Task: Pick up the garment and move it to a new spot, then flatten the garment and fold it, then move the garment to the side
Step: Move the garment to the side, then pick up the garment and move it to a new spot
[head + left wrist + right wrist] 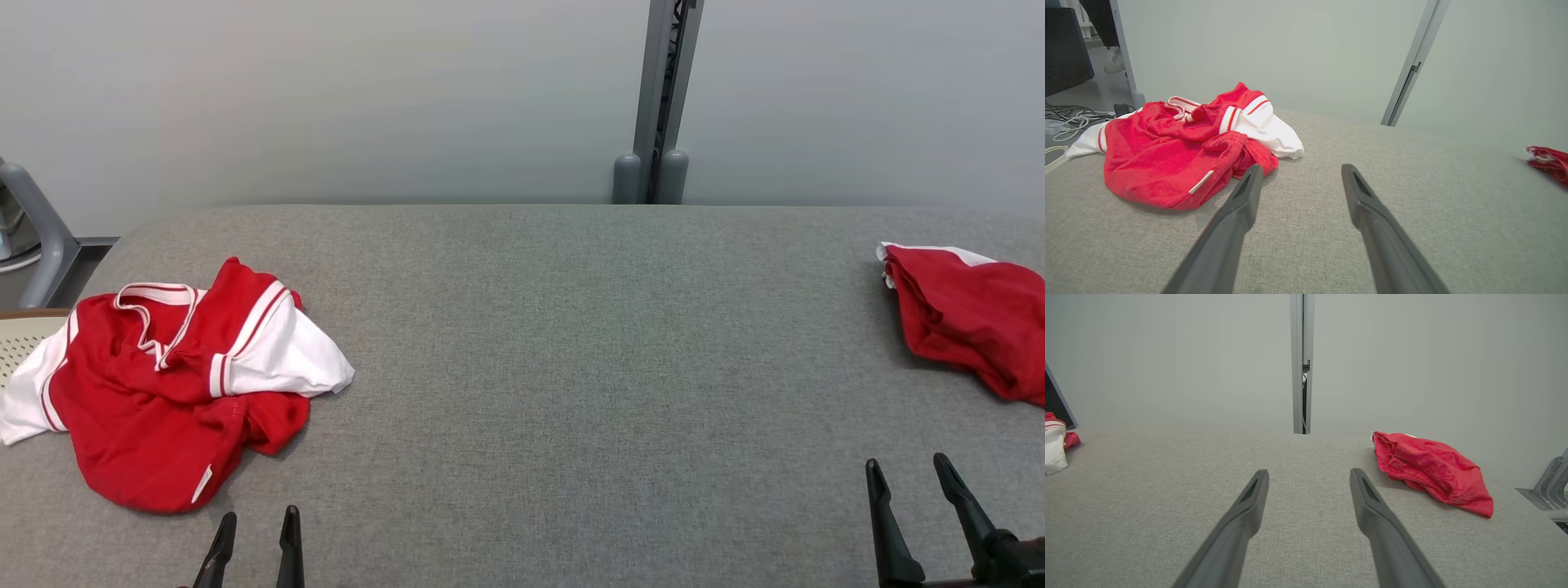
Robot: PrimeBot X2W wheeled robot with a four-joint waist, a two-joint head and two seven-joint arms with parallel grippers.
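A crumpled red and white garment (171,380) lies bunched at the left end of the grey table (571,343); the left wrist view has the same garment (1180,147) just ahead and left of my fingers. My left gripper (257,518) hangs open at the table's front, a short way in front of the heap and holding nothing. A second red garment (967,314), folded into a loose bundle, rests at the right end, and it appears again (1429,469) to the right in the right wrist view. Below it my right gripper (906,467) is open and empty.
A pale wall with a grey upright post (657,98) runs behind the table. A grey frame and part of a pale laundry basket (24,339) stand off the left edge. Cables (1069,118) lie on the floor there, near a person's foot (1114,61).
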